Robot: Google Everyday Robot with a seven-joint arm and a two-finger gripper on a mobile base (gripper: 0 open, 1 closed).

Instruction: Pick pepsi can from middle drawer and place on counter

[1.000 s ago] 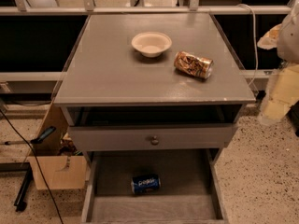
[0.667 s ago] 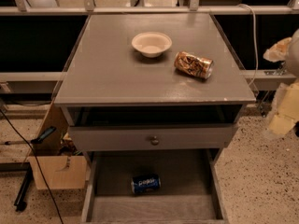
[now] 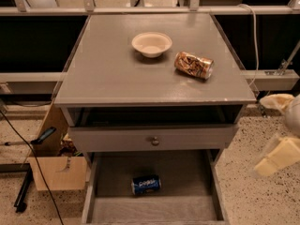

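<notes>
Pepsi can (image 3: 146, 184) lies on its side in open middle drawer (image 3: 187, 178) | gripper (image 3: 280, 154) low right of desk (image 3: 108, 74), opening: fully open | descend from above, close across can's width, lift straight.

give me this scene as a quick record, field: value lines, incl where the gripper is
pepsi can: lying on its side on the drawer floor, about mid-width
middle drawer: pulled open, holds only the pepsi can
counter: holds a bowl and a second can
bowl: white, upright, towards the back
gold-and-brown can: on its side, right of the bowl, apart from it
knobbed drawer front: above the open drawer
gripper: right edge of view, beside the cabinet, away from the pepsi can
task state: can not yet picked
</notes>
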